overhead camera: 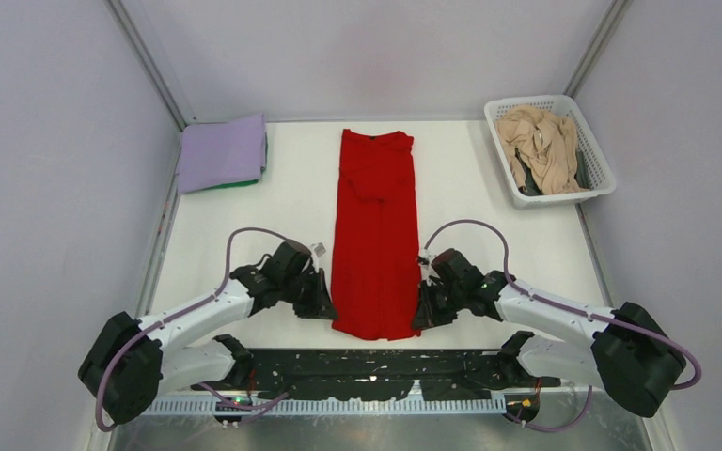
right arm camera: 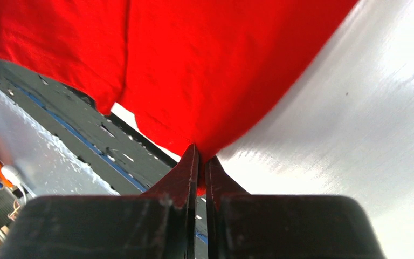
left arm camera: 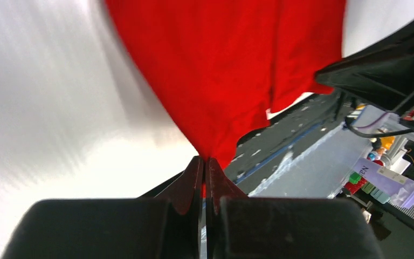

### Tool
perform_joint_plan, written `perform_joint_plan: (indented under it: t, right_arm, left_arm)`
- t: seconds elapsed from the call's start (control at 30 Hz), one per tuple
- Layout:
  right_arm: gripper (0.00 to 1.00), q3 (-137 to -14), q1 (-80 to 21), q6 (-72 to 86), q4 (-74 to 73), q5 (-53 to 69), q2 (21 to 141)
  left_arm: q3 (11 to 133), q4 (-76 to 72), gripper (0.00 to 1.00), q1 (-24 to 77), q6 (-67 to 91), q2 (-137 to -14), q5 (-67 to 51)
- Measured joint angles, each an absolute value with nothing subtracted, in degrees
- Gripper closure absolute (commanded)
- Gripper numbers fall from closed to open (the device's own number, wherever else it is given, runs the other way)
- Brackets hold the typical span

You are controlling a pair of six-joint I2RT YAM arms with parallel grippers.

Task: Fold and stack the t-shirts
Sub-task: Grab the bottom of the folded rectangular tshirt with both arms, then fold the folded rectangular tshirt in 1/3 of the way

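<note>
Cloth of the red t-shirt lay as a long folded strip down the middle of the table. Left gripper and right gripper each pinched a near corner, jaws clamped together.

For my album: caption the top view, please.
Left gripper and right gripper pinch the red t-shirt by its near corners.

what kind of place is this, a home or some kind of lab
Most likely a robot lab test cell, not a home: a white table boxed in by plain panels, a left arm and right arm bolted at its near edge, and a red t-shirt and basket staged as props.
</note>
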State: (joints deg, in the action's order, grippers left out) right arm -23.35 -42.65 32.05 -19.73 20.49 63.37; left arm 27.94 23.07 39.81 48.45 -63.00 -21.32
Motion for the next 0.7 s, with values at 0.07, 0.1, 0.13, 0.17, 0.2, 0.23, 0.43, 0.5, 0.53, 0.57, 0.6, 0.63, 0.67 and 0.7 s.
perform_joint_plan:
  t: [0.07,0.1,0.13,0.17,0.2,0.23,0.43,0.5,0.53,0.57,0.6,0.63,0.67,0.7]
  right_arm:
    - [0.95,-25.3,-42.7,32.0,-20.3,19.7,63.4]
    - [0.95,-26.7,-42.7,32.0,-20.5,19.1,63.4]
    - [0.95,-28.3,-42.7,31.8,-20.6,18.3,63.5]
    - [0.95,-30.0,-42.7,31.7,-20.4,17.5,63.9]
    - [0.95,-31.9,-42.7,31.6,-20.2,16.5,64.6]
    - [0.95,-33.3,-42.7,31.4,-19.9,15.7,65.3]
    - [0.95,-40.4,-41.9,30.2,-17.4,12.0,71.2]
    - [0.95,-41.7,-41.4,30.0,-16.6,11.3,73.3]
    - [0.95,-42.2,-41.1,29.8,-16.3,11.0,74.3]
    - [0.95,-42.6,-40.7,29.6,-16.2,10.8,74.9]
    - [0.95,-43.0,-40.1,29.3,-16.0,10.8,75.8]
    - [0.95,-43.6,-39.4,29.0,-15.8,10.9,76.6]
    - [0.95,-44.2,-38.4,28.7,-15.5,11.1,77.5]
    - [0.95,-44.8,-37.1,28.6,-15.2,11.7,78.4]
  left_arm:
    - [30.1,22.9,1.00,39.8,47.8,-63.0,-22.0]
    - [31.2,22.7,1.00,39.8,47.5,-63.4,-22.2]
    - [32.2,22.5,1.00,39.7,47.4,-64.1,-22.5]
    - [33.3,22.4,1.00,39.6,47.2,-65.2,-22.8]
    - [34.2,22.1,1.00,39.5,47.0,-66.3,-23.1]
    - [35.3,22.0,1.00,39.2,46.9,-67.7,-23.5]
    - [42.0,20.9,1.00,36.4,46.0,-74.7,-24.1]
    - [44.5,20.1,1.00,34.6,46.0,-76.7,-24.1]
    - [45.5,19.5,1.00,33.8,46.0,-77.6,-24.0]
    - [46.4,18.7,1.00,32.9,46.1,-78.4,-23.9]
    - [47.1,18.0,1.00,32.2,46.1,-79.2,-23.7]
    - [47.6,17.4,1.00,31.6,46.1,-79.9,-23.4]
    - [48.5,17.0,1.00,30.7,46.2,-81.1,-23.1]
    - [49.2,16.5,1.00,30.0,46.3,-82.3,-23.0]
